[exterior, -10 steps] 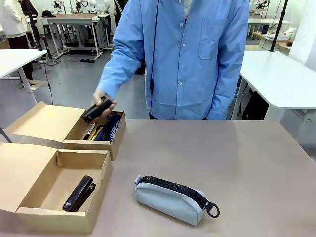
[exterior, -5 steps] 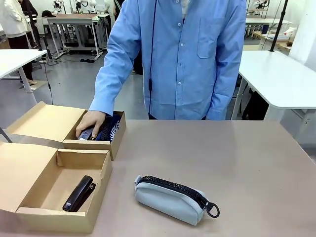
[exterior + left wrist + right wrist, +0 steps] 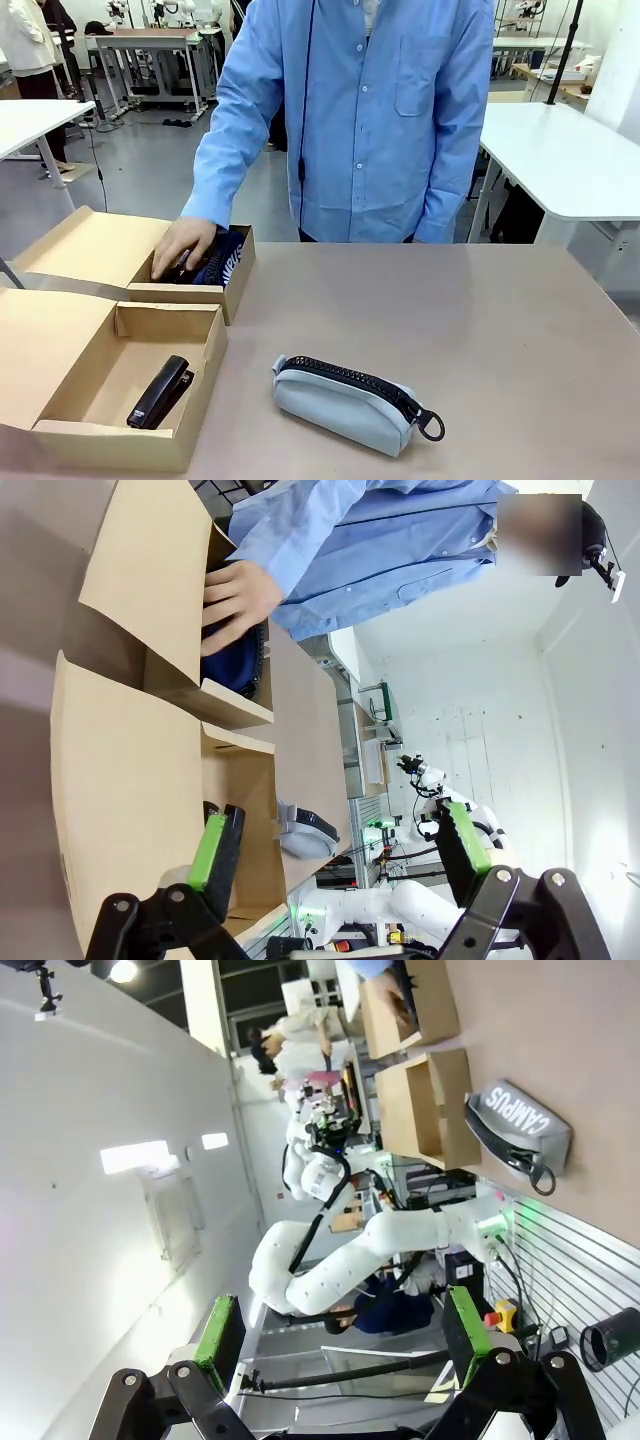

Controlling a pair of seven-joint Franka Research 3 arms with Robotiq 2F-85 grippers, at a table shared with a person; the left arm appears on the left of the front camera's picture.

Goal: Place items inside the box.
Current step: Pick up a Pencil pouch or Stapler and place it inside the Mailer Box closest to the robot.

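Note:
On the table's left stand two open cardboard boxes. The near box (image 3: 120, 446) holds a black stapler (image 3: 160, 392). In the far box (image 3: 238, 286) lies a navy zip pouch (image 3: 226, 262), and the person's hand (image 3: 182, 245) rests inside beside it, covering whatever is under it. A light grey zip pouch (image 3: 350, 402) lies mid-table, lettered CAMPUS (image 3: 520, 1120) in the right wrist view. My left gripper (image 3: 340, 845) hangs open above the boxes, looking at the hand (image 3: 235, 590) and navy pouch (image 3: 237, 658). My right gripper (image 3: 342, 1328) is open, well off the table.
The person in a blue shirt (image 3: 370, 120) stands at the far edge. Both boxes have their flaps (image 3: 85, 245) folded out to the left. The table's right half (image 3: 520, 340) is bare. White tables stand beyond.
The person's hand carried a black stapler down into the far box and now rests inside it. The grey pouch and near stapler have not moved.

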